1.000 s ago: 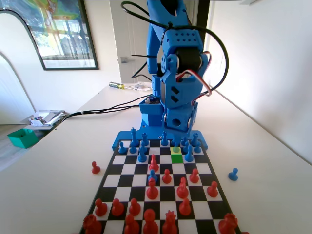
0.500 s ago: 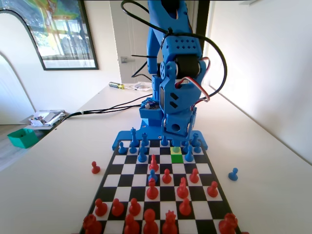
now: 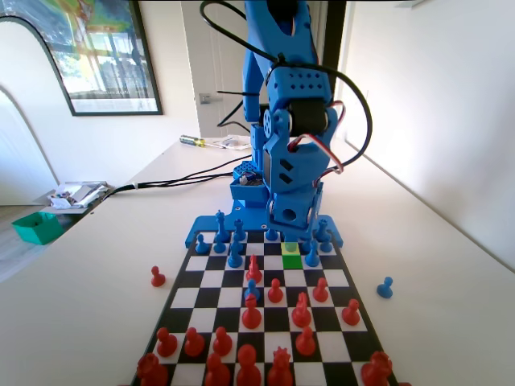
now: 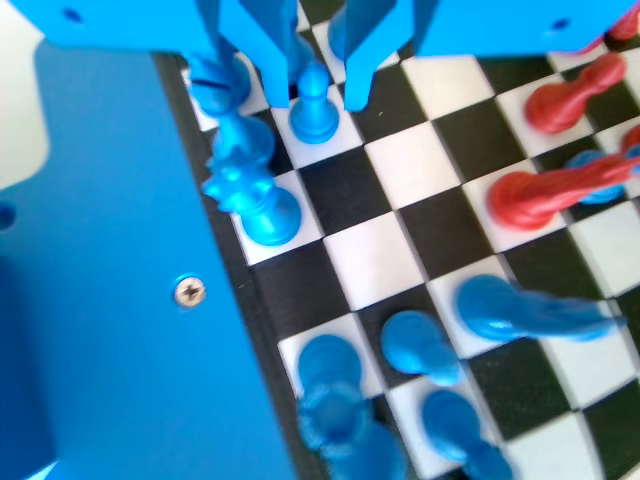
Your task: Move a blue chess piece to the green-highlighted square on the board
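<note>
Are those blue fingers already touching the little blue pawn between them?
Apart. In the wrist view, white square shows between the fingers and the blue pawn on both sides.

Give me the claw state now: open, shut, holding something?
Claw: open, jaws straddling a blue pawn on the board, not yet closed on it.

A framed picture [image 3: 88, 52] hangs on the left wall above a green tray [image 3: 38, 227] and papers, black cables [image 3: 173, 178] on the white table [image 3: 96, 297].
</note>
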